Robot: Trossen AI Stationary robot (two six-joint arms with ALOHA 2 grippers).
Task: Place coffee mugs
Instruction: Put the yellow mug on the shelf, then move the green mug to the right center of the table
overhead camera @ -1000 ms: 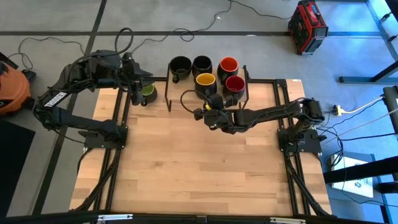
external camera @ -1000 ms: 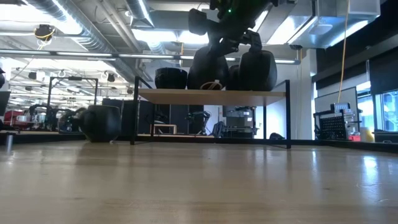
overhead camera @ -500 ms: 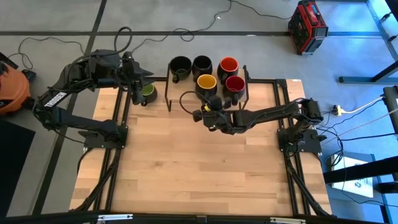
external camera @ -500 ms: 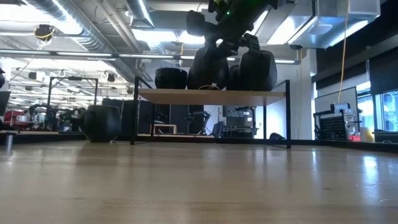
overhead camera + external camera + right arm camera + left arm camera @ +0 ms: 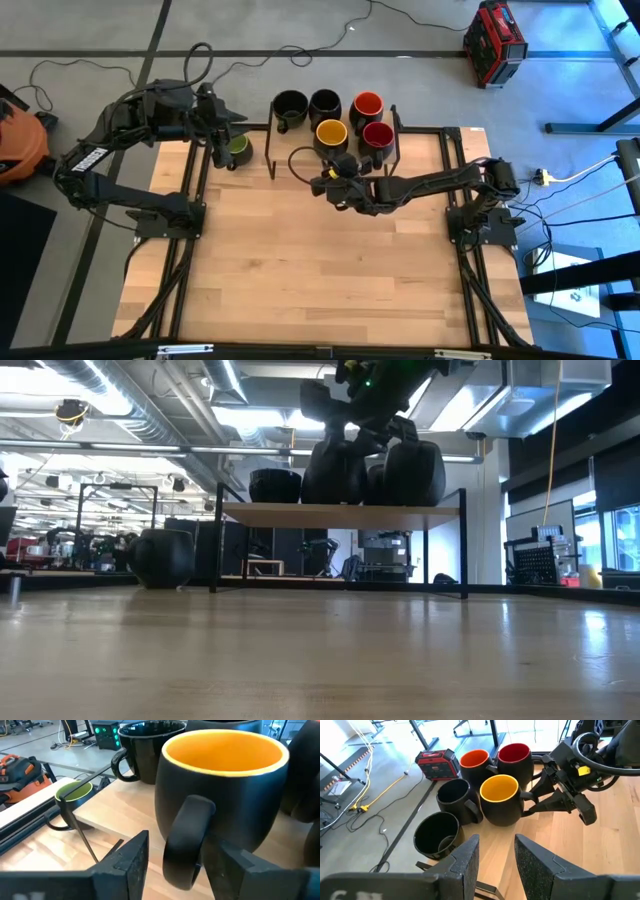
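Judging from how our right hand [image 5: 333,167] sits, w/ its dark fingers parted either side of the handle of the yellow-lined black mug [image 5: 331,133] and not pinching it, the risk now is snagging that handle on the way out. A sideways or lifting pull could drag or tip the mug on the low wooden rack shelf w/ black metal legs [image 5: 340,512].

That mug stands on the shelf, touching or nearly touching the dark-red-lined mug [image 5: 377,135] beside it. Orange-red-lined mug [image 5: 367,104] and two black-lined mugs [image 5: 307,104] sit behind it, so a nudge could knock into neighbours.

Green-lined black mug [image 5: 237,148] is off the rack's left end, on the pale wooden worktop [image 5: 300,270]. Our left hand [image 5: 222,140] is well above it, not gripping it. Carrying it to the crowded shelf could clip a rack leg or a black-lined mug.
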